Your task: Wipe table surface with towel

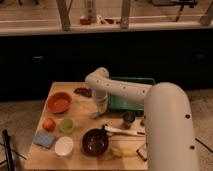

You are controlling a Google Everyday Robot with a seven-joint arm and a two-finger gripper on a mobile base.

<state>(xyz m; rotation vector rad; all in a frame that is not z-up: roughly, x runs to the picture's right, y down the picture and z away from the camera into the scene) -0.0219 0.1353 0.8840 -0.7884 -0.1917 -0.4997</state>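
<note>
Wiping under way, by the look of it, with a grey thing in the gripper. Blue folded towel (45,139) flat at the front-left corner of the desk (80,159), just beside a white bowl (64,146) and in front of an orange fruit (48,124). Hand (96,114) low over the desk's middle, near a green cup (66,125) and behind a dark bowl (95,141), well apart from the towel. Cannot tell whether gripper is wide or narrow; nothing blue visible in it.

Next move, probably: sweep back left over the desk's middle, still low, without nudging the white bowl or the fruit.

Arm (115,89) bent sharply: upper link across the green tray (131,102) from the right, elbow high at its left end, forearm straight down to the hand.
</note>
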